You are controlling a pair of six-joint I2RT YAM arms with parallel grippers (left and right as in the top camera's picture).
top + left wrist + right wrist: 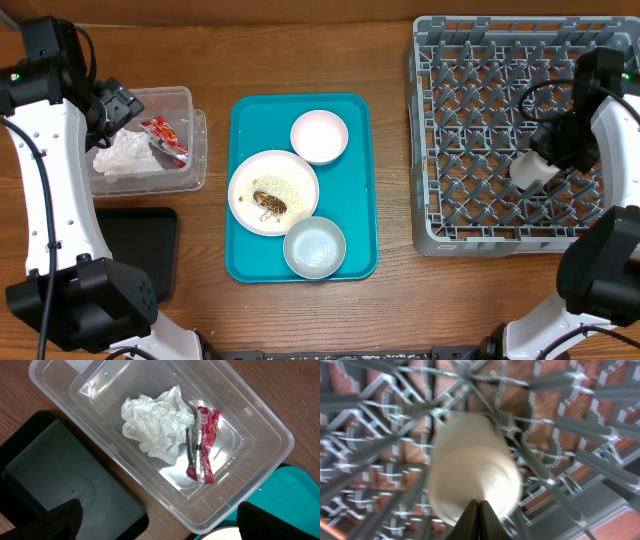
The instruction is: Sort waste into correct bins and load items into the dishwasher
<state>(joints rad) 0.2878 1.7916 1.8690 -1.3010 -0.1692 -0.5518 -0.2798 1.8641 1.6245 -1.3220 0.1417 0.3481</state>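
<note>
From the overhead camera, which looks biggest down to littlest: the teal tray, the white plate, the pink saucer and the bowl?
1. teal tray
2. white plate
3. pink saucer and bowl: these two look about the same size, so I won't rank one above the other.

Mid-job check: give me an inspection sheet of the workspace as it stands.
Surface: wooden table, no spills seen.
Job's things: napkin and wrapper in clear tub; black tray looks empty; plate with food scraps, pink saucer, bowl on teal tray.
Clutter: nothing seen.
Grippers: left gripper open above tub; right gripper shut on white cup over dish rack.
Cables: black cable loops over rack beside right arm.
Surroundings: nothing seen.
</note>
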